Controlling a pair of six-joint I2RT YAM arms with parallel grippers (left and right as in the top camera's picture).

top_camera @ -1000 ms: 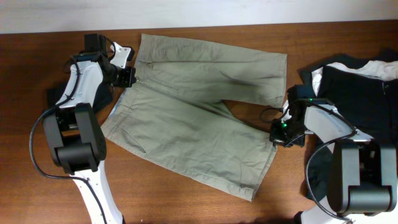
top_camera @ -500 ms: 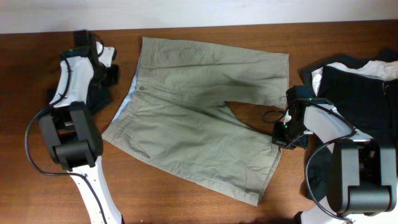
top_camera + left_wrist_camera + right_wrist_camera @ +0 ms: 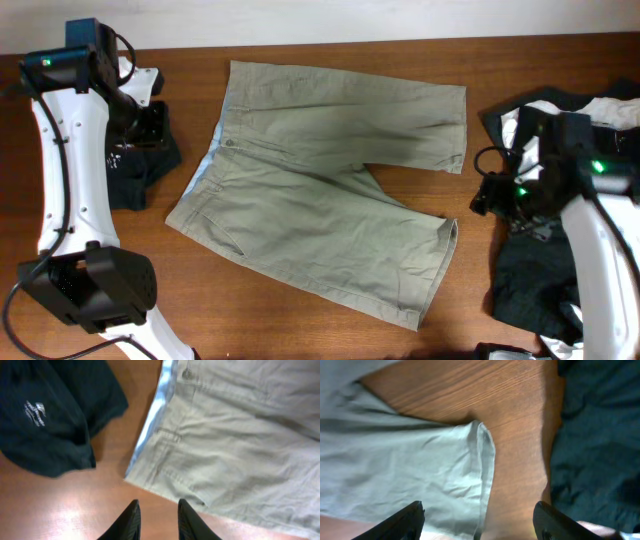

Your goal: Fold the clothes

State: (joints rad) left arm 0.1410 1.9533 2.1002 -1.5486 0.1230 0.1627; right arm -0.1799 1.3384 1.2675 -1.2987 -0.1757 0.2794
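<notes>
The khaki shorts point(image 3: 320, 180) lie spread flat on the wooden table, waistband to the left and both legs to the right. My left gripper point(image 3: 152, 128) hovers left of the waistband, above a dark garment point(image 3: 140, 165). In the left wrist view, that gripper point(image 3: 156, 517) is narrowly open over bare wood, with the shorts' pale blue waist edge point(image 3: 152, 425) just beyond. My right gripper point(image 3: 492, 195) hangs right of the leg hems. In the right wrist view, it point(image 3: 480, 522) stands wide open and empty above the lower leg's hem point(image 3: 482, 460).
A heap of black and white clothes point(image 3: 580, 130) fills the right end of the table, and more dark cloth point(image 3: 530, 280) lies below it. The dark garment with a small white logo point(image 3: 35, 410) sits at the left edge. A white wall runs along the far side.
Both grippers have opened and let go of the shorts. The left arm has pulled back left and up, and the right arm has moved right. The shorts now lie flatter.
</notes>
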